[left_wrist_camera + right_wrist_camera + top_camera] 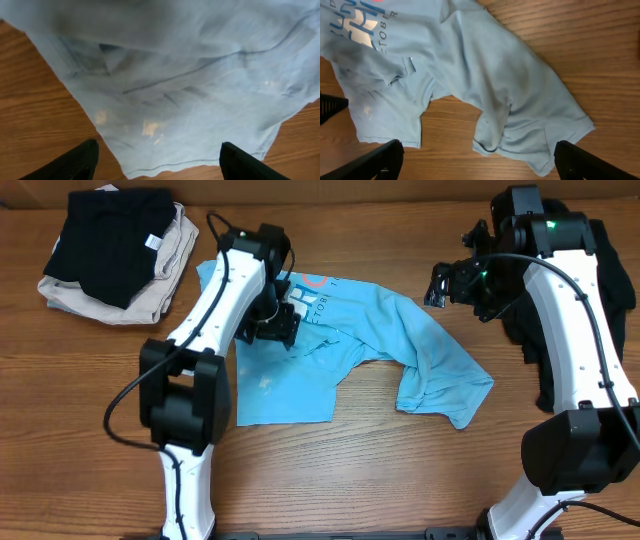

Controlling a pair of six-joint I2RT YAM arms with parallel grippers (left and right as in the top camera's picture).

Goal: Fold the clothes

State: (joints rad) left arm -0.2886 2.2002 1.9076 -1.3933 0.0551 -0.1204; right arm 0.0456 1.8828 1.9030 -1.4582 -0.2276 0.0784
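A light blue T-shirt (390, 330) lies crumpled across the middle of the table, lettering (312, 292) up near its far edge. One sleeve (445, 395) is bunched at the right. My left gripper (278, 323) hovers over the shirt's left half. In the left wrist view its fingers (82, 157) stand wide apart over the shirt (200, 75) near a hem, gripping nothing. My right gripper (440, 283) hangs high beyond the shirt's right side, open. In the right wrist view the shirt (485, 65) and bare wood show between its fingers (385, 160). A folded black top (110, 235) rests at the far left.
The black top lies on a beige garment (165, 280) in the far left corner. Another dark garment (615, 290) lies behind the right arm at the right edge. Bare wood (370, 470) runs along the front of the table.
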